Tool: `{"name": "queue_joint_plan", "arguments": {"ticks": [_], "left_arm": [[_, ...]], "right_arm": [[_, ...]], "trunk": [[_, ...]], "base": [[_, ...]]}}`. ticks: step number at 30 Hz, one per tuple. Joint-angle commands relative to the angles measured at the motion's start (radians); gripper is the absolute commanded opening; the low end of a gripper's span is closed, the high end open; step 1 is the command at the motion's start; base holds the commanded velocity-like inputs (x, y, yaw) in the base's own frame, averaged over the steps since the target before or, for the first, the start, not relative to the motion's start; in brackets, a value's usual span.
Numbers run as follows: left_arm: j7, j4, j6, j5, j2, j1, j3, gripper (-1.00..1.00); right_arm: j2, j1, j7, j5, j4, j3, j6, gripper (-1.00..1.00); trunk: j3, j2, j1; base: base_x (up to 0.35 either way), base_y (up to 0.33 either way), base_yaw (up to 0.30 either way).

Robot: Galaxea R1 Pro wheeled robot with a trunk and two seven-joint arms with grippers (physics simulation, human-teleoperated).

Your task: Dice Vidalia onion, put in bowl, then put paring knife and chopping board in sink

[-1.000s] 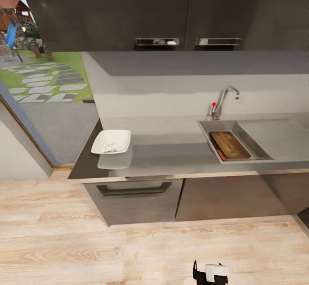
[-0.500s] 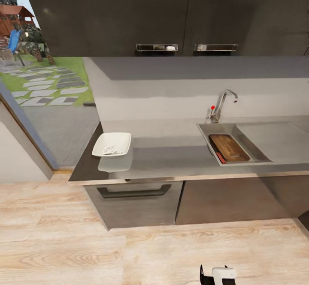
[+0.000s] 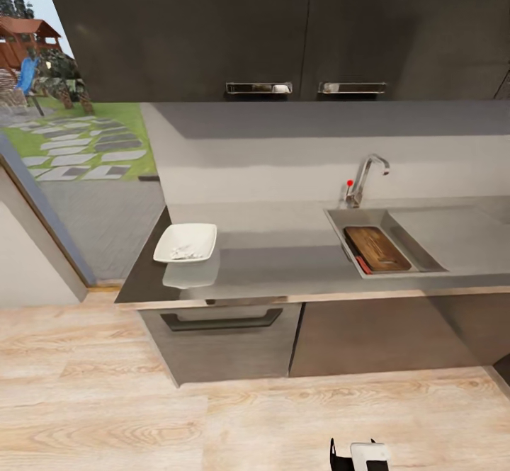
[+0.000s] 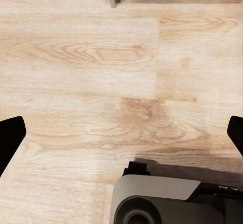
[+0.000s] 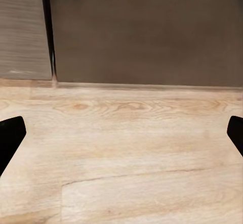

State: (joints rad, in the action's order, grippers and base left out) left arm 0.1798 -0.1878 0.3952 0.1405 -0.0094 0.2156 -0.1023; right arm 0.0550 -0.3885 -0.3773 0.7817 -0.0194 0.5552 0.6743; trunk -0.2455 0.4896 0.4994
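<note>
- The board point(image 3: 377, 248) and knife point(image 3: 363, 264) lie in the sink point(image 3: 340, 217), ready for washing.
- The bowl point(image 3: 185, 243) on the bench point(image 3: 283, 262) holds pale bits.
- Both sets of fingers point(image 4: 10, 139) point(image 5: 10, 133) are apart, empty.

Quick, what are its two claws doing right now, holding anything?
Left gripper: open, empty, over the wooden floor.
Right gripper: open, empty, facing the cabinet front.

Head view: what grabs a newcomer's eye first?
The brown chopping board lying inside the sink at the right, with the red-handled paring knife along its near-left edge. At the left end of the countertop, the white bowl holds pale bits. Both wrist views show open pincers over bare wooden floor.
</note>
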Motion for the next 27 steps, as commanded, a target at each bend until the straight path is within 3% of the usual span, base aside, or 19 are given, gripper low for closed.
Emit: {"name": "queue_joint_plan", "arguments": {"ticks": [1,27], "left_arm": [[0.005,0.001,0.004,0.01,0.0,0.001,-0.009,1.0],[0.004,0.004,0.003,0.01,0.0,0.001,-0.009,1.0]], "right_arm": [[0.0,0.0,-0.008,0.011,0.001,0.005,0.001,1.0],[0.002,0.0,-0.006,0.011,0.001,0.005,-0.004,1.0]], "trunk": [[0.0,0.001,0.0],[0.042,0.001,0.0]], "base": [[0.0,0.0,0.0],[0.0,0.0,0.0]]}}
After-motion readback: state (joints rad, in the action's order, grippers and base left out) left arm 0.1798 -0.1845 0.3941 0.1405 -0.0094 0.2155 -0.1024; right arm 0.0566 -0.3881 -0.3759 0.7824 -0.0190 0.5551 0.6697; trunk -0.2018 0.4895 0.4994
